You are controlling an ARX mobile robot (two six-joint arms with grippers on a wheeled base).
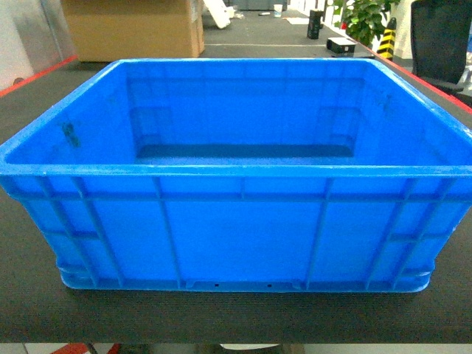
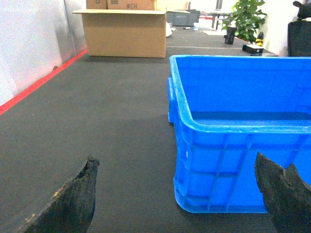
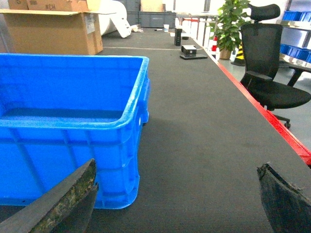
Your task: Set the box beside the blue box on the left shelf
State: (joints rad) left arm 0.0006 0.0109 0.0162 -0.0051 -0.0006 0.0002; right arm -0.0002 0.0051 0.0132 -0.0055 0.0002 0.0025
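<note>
Box (image 1: 236, 221): I see it upright on the dark counter (image 2: 97, 126).
Left end effector (image 2: 177, 194): low, level, fingers apart, near box's left corner.
Right end effector (image 3: 177, 199): low, level, fingers apart, at right corner.

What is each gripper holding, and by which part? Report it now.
Nothing is held. The left gripper and right gripper are both open, fingers spread, short of the large bright-blue ribbed plastic crate, which rests on the dark mat.
</note>
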